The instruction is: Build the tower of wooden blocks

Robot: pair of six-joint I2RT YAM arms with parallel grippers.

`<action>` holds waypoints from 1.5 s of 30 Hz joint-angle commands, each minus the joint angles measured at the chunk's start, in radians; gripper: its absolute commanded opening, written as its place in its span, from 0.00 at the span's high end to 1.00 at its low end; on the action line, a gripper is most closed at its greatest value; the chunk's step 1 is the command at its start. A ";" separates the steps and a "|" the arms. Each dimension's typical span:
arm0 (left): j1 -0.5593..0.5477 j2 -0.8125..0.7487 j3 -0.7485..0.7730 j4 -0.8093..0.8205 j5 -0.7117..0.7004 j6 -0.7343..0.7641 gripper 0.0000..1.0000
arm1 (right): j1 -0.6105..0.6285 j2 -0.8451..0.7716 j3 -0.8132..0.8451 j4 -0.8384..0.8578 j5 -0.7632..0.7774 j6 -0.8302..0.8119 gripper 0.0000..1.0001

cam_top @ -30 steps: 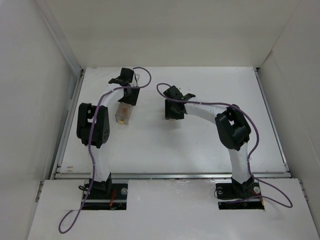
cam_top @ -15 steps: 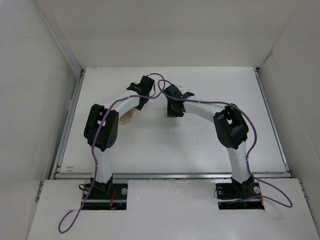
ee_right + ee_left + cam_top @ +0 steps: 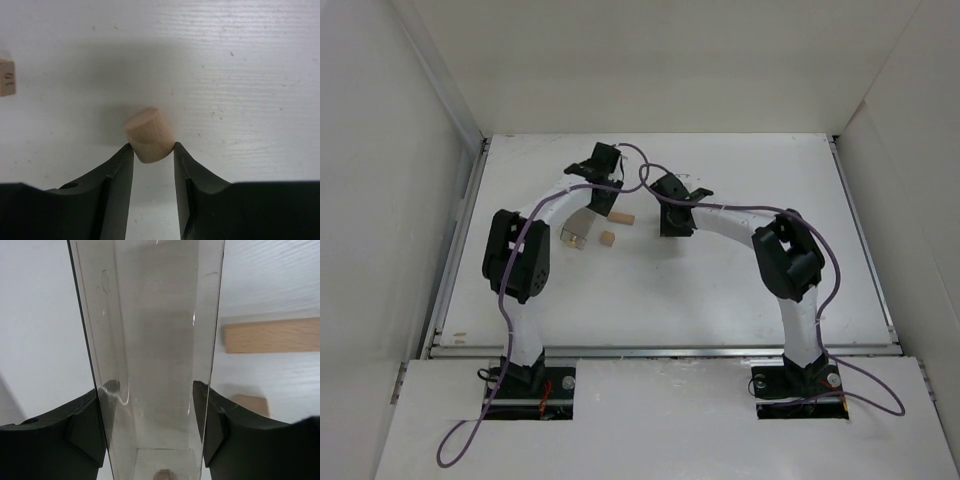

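The right fingers [image 3: 117,185] pinched a round wood piece [image 3: 149,134] close over the counter [image 3: 240,75]. The left fingers [image 3: 82,430] clamped the clear box [image 3: 150,340]. The bar [image 3: 622,218], long axis left-right, and the cube [image 3: 607,238] lay between both arms, just left of the right fingers.

Bright even light across your top view, soft shadow above the wooden cylinder [image 3: 149,135], faint reflections on the clear plastic box [image 3: 150,340], you see the wooden bar [image 3: 272,335] slightly blurred.
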 commanded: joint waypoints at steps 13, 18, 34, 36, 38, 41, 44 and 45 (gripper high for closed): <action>0.479 -0.022 -0.063 0.031 1.161 -0.105 1.00 | -0.057 -0.167 -0.161 0.114 -0.130 -0.077 0.82; 0.527 0.036 -0.075 0.013 1.185 -0.086 0.92 | -0.057 -0.176 -0.161 0.160 -0.174 -0.095 0.82; 0.665 0.085 -0.124 0.034 0.929 -0.224 0.38 | -0.057 -0.056 -0.036 0.036 -0.101 -0.085 0.63; 0.665 0.085 -0.133 0.025 0.899 -0.224 0.34 | -0.057 -0.056 -0.036 0.036 -0.101 -0.085 0.59; 0.665 0.085 -0.133 0.011 0.899 -0.201 0.29 | -0.057 -0.056 -0.036 0.027 -0.101 -0.085 0.55; 0.665 0.085 -0.112 0.002 0.864 -0.189 0.23 | -0.057 -0.047 -0.027 0.027 -0.101 -0.085 0.48; 0.665 0.067 -0.089 -0.007 0.850 -0.177 0.20 | -0.057 -0.047 -0.027 0.018 -0.101 -0.085 0.41; 0.656 0.058 -0.089 -0.016 0.835 -0.163 0.19 | -0.057 -0.047 -0.027 0.018 -0.101 -0.085 0.40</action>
